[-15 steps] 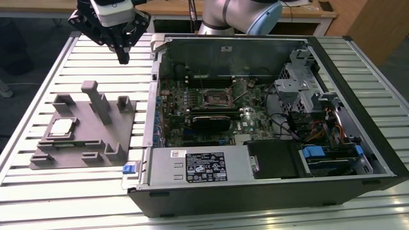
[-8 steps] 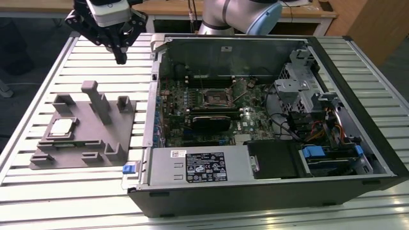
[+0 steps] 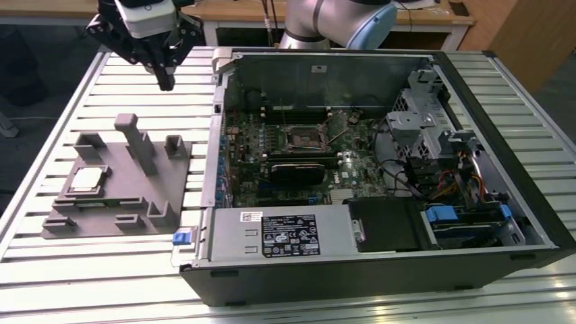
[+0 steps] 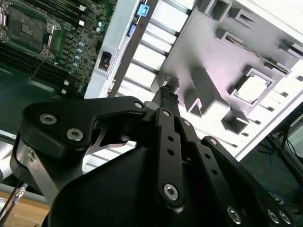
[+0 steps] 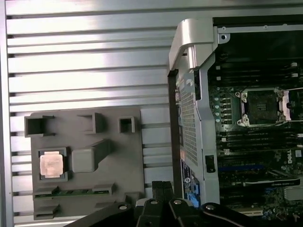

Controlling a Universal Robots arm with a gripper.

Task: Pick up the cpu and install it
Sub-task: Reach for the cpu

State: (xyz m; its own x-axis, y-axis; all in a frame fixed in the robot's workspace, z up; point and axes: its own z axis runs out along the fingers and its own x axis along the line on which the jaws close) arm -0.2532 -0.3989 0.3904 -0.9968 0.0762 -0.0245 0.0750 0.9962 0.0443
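Exterior view: tool (image 3: 166, 84) closed, empty, above slatted table (image 3: 63, 270); cpu (image 3: 86, 177) rests in fixture (image 3: 137, 183).

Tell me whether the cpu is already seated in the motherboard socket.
No, in the first wrist view the cpu lies in a pocket of the grey fixture, well apart from the socket.

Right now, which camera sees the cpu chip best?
The first wrist view: it looks straight down on the cpu, lying in the grey fixture. The exterior view shows the cpu slanted and farther off; the second wrist view sees the cpu tilted.
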